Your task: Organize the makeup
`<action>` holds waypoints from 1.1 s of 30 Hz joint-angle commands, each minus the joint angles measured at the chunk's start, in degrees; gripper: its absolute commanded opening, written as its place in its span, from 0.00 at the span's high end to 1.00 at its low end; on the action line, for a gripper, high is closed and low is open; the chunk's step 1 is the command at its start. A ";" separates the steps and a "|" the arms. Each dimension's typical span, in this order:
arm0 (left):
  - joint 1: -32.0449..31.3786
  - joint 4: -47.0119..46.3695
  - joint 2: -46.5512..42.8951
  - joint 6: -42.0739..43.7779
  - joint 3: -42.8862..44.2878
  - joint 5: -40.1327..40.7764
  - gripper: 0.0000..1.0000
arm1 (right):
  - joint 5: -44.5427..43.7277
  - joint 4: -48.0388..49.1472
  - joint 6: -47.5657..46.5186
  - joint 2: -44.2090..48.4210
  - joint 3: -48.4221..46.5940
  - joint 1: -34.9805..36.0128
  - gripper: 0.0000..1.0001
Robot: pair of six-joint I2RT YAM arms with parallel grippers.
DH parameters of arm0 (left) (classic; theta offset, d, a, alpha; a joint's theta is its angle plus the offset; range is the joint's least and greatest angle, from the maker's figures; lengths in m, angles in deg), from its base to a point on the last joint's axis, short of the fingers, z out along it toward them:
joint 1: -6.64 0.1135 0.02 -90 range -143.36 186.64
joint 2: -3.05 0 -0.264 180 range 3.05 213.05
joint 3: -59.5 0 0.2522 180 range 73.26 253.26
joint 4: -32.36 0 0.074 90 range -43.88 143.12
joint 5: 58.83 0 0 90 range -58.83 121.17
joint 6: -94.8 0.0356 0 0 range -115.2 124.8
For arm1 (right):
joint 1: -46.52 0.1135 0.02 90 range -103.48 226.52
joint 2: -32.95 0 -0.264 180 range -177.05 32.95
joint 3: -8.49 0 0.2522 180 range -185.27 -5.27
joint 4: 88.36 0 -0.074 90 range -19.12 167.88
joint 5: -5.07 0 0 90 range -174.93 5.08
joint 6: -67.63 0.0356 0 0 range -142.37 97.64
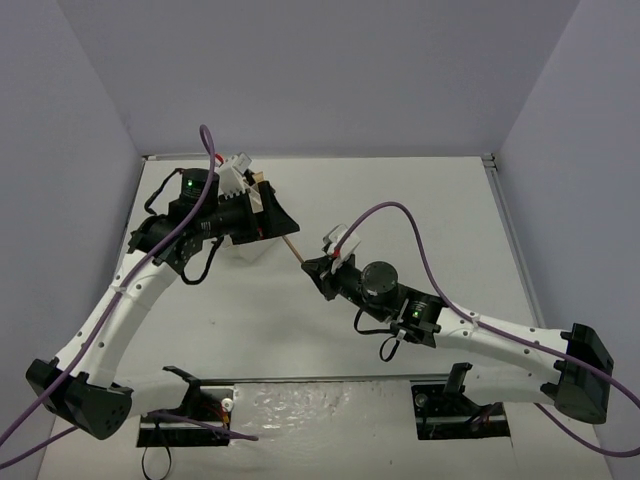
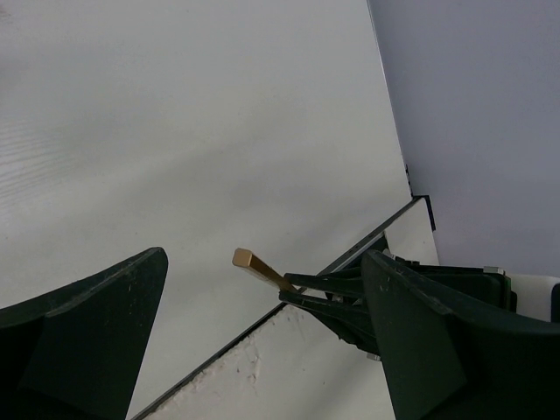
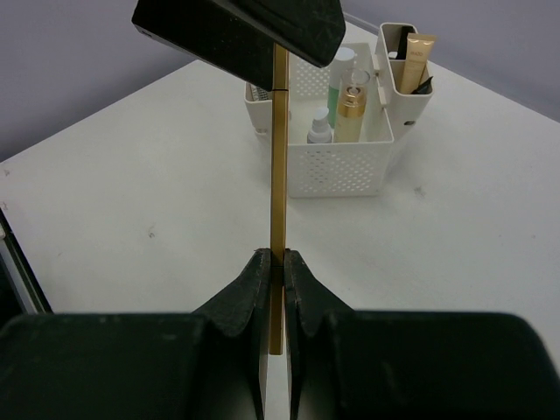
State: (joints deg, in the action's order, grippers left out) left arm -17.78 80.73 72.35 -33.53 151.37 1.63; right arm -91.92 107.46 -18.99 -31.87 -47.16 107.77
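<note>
White perforated box (image 3: 337,171) stood on table (image 3: 131,192). Main compartment held three upright: pale green bottle (image 3: 336,98), gold-capped bottle (image 3: 353,109), clear-capped bottle (image 3: 319,131). Side pocket held one tan tube (image 3: 416,59) plus dark items, uncounted. No writing legible. Right gripper (image 3: 276,262) was clamped on one gold stick (image 3: 278,175), held above table, clear of box; stick's far end lay between spread, empty fingers of left gripper (image 2: 265,254)

A white table (image 3: 131,192) carries a white perforated box (image 3: 337,175).
</note>
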 commanded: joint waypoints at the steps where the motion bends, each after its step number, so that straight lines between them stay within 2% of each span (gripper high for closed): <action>1: -0.82 -4.94 -0.44 -3.37 3.63 -0.49 0.19 | 1.55 4.88 -1.17 2.46 -0.82 0.63 1.00; 5: -1.47 -4.77 -0.09 -3.24 3.81 -0.83 0.40 | 1.55 5.40 -1.31 3.03 -0.17 0.63 1.00; 13: -2.71 -5.04 0.85 -3.80 3.92 -1.86 0.68 | 1.53 5.97 -1.46 3.24 0.44 0.63 1.00; 14: -2.87 -5.20 0.90 -3.91 3.97 -1.91 0.77 | 1.47 6.08 -1.51 3.35 0.55 0.63 1.00; 15: -3.04 -5.25 0.92 -3.94 3.98 -1.86 0.79 | 1.27 6.11 -1.46 3.38 0.58 0.63 1.00; 17: -3.39 -5.25 1.00 -3.82 4.07 -1.75 0.92 | 1.11 6.07 -1.44 3.30 0.67 0.63 1.00; 19: -3.56 -5.25 0.92 -3.71 3.94 -1.53 0.98 | 1.03 6.04 -1.42 3.32 0.78 0.56 0.99; 22: -3.77 -5.31 0.92 -3.29 3.66 -1.18 1.00 | 0.48 6.17 -1.35 3.60 0.99 0.63 0.96; 24: -3.86 -5.47 0.65 -2.49 3.50 -0.66 1.00 | 0.00 6.06 -1.35 3.71 1.02 0.63 0.86; 25: -3.88 -5.47 0.45 -1.93 3.48 -0.20 1.00 | -0.26 5.68 -1.28 3.69 0.95 0.63 0.73; 27: -3.88 -5.16 -0.09 -0.27 3.58 1.79 1.00 | -1.08 4.06 -0.94 3.52 0.47 0.59 0.37; 28: -3.88 -4.67 -0.56 1.30 3.66 3.78 1.00 | -1.89 2.92 -0.64 3.45 -0.11 0.54 0.22; 31: -3.79 -2.87 -1.50 5.55 4.08 13.22 1.00 | -4.85 -0.28 0.08 3.52 -1.19 0.53 0.02; 33: -3.67 -1.93 -2.14 8.77 4.12 22.61 1.00 | -7.05 -2.19 0.48 4.32 -1.31 0.45 0.00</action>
State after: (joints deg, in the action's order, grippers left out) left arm -21.62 79.72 73.26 -32.05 151.80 8.08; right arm -93.28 105.89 -19.33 -30.00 -45.67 108.12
